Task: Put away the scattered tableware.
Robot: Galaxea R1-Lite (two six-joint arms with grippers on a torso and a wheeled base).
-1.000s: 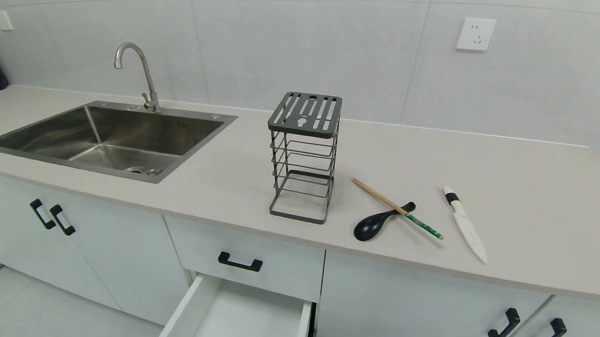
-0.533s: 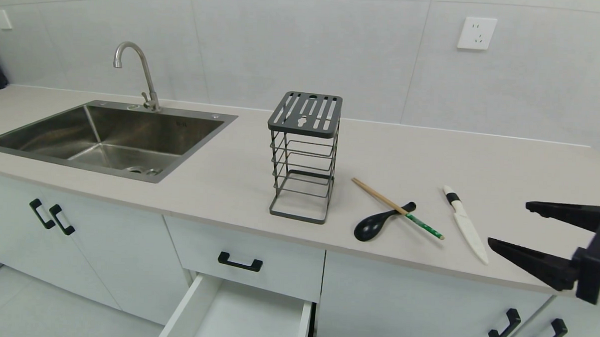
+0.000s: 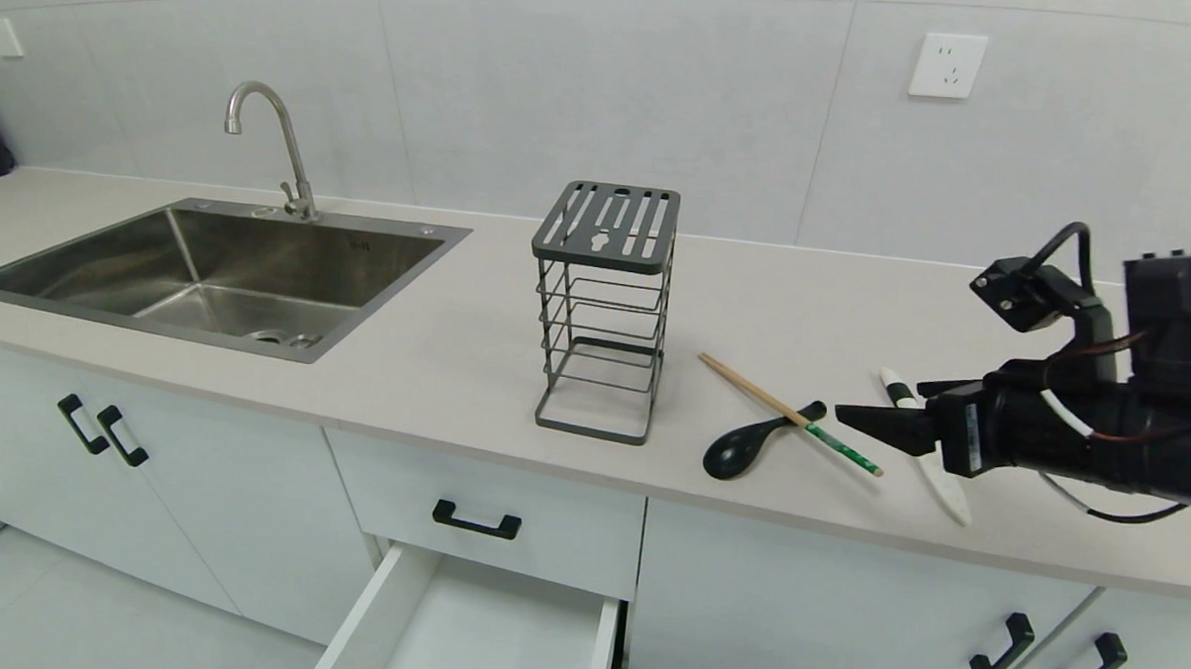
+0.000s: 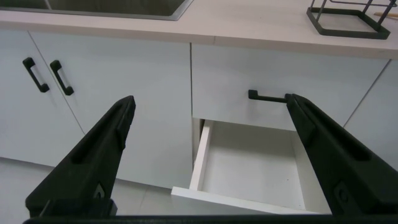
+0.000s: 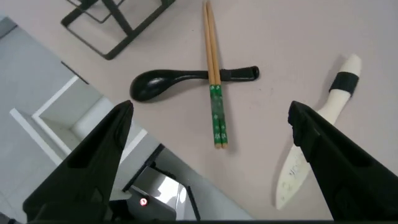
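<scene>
On the counter [image 3: 436, 369] a pair of wooden chopsticks [image 3: 786, 412] with green tips lies across the handle of a black spoon [image 3: 750, 444]. To their right is a white knife [image 3: 947, 490] with a black band. My right gripper [image 3: 880, 402] hovers open above the counter, over the knife and just right of the chopsticks' green tips. From the right wrist view, the chopsticks [image 5: 213, 74], spoon [image 5: 180, 79] and knife [image 5: 311, 155] lie below the open right gripper [image 5: 210, 109]. My left gripper [image 4: 210, 99] is open, low before the cabinets, facing the open drawer [image 4: 199, 155].
A dark wire rack [image 3: 604, 310] stands mid-counter, left of the spoon. Below the counter edge the white drawer [image 3: 368, 604] is pulled out. A steel sink [image 3: 359, 306] with a faucet [image 3: 266, 125] takes the left side. Cabinet handles [image 3: 475, 520] stick out in front.
My right arm has come into the head view from the right and swung left over the knife, toward the chopsticks and spoon. The tableware has not moved.
</scene>
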